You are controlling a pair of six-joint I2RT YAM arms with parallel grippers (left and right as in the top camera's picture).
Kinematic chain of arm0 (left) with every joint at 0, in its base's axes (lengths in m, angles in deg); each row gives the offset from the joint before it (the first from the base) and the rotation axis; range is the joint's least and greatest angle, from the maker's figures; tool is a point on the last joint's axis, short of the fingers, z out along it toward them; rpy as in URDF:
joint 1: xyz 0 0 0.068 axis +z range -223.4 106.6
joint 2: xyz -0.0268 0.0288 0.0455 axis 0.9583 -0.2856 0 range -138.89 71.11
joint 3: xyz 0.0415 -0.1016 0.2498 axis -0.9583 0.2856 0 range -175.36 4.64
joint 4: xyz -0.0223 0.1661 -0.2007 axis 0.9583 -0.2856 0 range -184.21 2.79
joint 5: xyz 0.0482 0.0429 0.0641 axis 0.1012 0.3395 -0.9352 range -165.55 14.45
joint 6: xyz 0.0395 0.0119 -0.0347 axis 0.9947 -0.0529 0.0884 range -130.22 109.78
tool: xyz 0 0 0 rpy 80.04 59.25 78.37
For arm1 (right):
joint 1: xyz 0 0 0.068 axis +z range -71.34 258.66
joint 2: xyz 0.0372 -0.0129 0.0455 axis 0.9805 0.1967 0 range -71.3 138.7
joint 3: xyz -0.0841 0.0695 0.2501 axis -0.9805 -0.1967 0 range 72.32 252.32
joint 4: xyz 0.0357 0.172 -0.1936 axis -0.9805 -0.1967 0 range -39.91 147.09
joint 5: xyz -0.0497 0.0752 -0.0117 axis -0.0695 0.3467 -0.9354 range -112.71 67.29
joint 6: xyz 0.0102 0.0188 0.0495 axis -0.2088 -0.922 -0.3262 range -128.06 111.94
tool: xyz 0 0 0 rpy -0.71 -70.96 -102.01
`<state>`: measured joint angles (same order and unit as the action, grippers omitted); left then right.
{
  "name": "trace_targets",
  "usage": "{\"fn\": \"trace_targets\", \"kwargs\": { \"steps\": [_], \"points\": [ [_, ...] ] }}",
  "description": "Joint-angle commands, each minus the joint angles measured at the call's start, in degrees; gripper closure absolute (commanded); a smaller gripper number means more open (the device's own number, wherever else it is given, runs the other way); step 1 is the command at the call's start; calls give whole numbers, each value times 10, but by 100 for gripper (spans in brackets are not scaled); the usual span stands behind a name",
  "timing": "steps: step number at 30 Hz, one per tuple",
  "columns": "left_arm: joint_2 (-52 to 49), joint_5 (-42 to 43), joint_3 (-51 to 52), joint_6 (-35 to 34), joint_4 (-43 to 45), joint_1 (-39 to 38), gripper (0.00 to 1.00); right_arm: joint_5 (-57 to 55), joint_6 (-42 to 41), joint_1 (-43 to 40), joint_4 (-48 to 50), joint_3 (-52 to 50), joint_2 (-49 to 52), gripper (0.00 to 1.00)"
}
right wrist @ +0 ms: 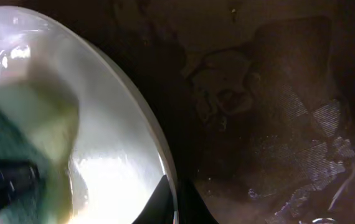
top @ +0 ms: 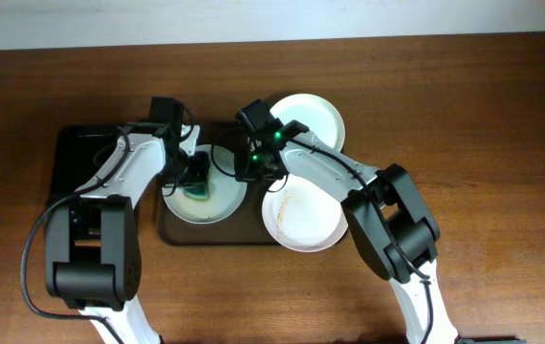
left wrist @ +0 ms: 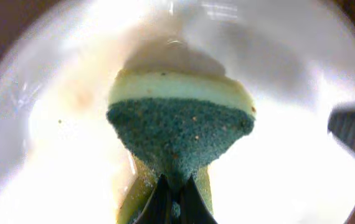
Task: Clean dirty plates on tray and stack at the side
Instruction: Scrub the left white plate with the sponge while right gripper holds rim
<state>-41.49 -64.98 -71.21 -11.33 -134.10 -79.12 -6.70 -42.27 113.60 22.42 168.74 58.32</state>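
Three white plates show from overhead: one at the left (top: 223,203) on the dark brown tray (top: 172,234), one at the back (top: 316,117), one at the front right (top: 301,218) with brown smears. My left gripper (top: 196,178) is shut on a green-and-yellow sponge (left wrist: 177,134) pressed on the left plate (left wrist: 289,180). My right gripper (top: 250,170) is shut on that plate's right rim (right wrist: 156,149), one finger inside and one outside. The sponge also shows in the right wrist view (right wrist: 28,137).
A smaller glossy black tray (top: 62,158) lies at the left, beside the brown tray. The brown tray's wet, stained floor (right wrist: 271,124) fills the right half of the right wrist view. Bare wooden table (top: 502,143) surrounds everything.
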Motion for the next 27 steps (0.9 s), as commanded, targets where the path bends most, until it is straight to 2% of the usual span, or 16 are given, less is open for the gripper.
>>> {"fn": "trace_targets", "kwargs": {
  "steps": [1,3,4,7,10,14,17,21,27],
  "points": [
    [1,22,2,87,-35,1,99,1,-3,2,3,6,13,96],
    [0,-5,2,81,-21,2,99,1,-3,2,3,6,13,96],
    [0,-45,2,61,-2,2,99,1,-3,2,3,6,13,96],
    [0,-215,2,-75,43,2,99,1,-3,2,2,6,13,96],
    [0,-314,2,-150,75,2,99,1,-3,2,2,6,13,96],
    [2,-294,0,-152,125,1,99,0,-3,2,3,6,13,96],
    [10,-216,-24,-151,112,-2,99,0,-3,2,4,6,13,96],
    [43,-135,-83,-151,61,-1,99,1,-3,-1,2,6,12,96],
    [104,-128,-198,-151,-58,15,99,3,12,-16,-17,8,-18,96]
  ]
}}
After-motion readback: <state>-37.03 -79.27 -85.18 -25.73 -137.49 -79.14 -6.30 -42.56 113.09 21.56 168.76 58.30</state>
